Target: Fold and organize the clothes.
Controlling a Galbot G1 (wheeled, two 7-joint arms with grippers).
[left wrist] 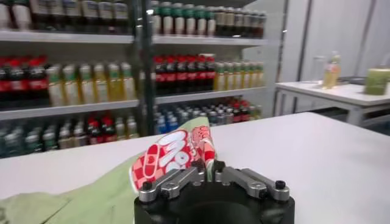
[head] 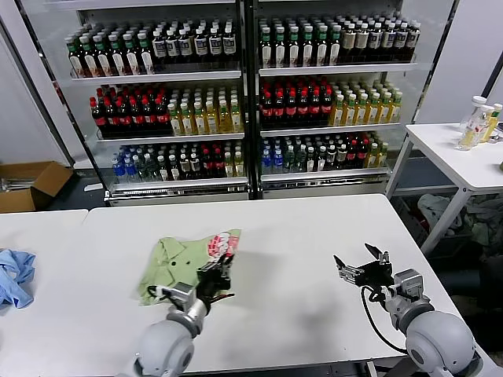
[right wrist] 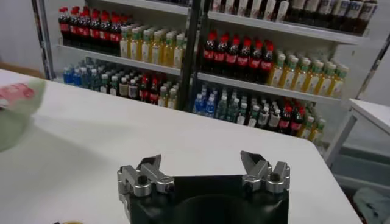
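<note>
we find the left gripper at the near right edge of the polo shirt, its fingers close together with a fold of printed cloth between them; whether they grip or are letting go we cannot tell. the shirt lies mostly flat on the white table, left of centre, red-and-white print turned up, collar and sleeves not squared. the right gripper waits spread wide over bare table, well apart from the shirt. we judge folding begun but rough: flattening, further folds and tidy placement remain. a light blue cloth lies at the far left.
</note>
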